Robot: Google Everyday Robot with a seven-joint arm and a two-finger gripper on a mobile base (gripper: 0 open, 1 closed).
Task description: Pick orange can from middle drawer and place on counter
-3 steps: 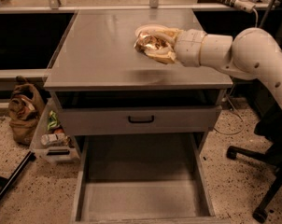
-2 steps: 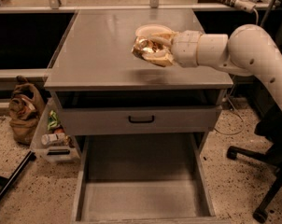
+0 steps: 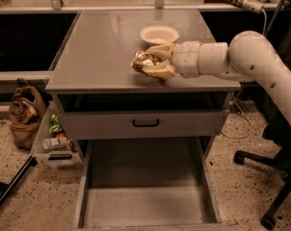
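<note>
Single view only — camera sat high in front of cabinet, tilted down, facing counter (image 3: 102,57) front-on at moderate range. Frame held whole counter top, open middle drawer (image 3: 145,177) at bottom edge, floor either side. Gripper (image 3: 155,64) hung near frame centre over counter's front part — arm entered from right, fingers clasped round orange can (image 3: 143,61).
</note>
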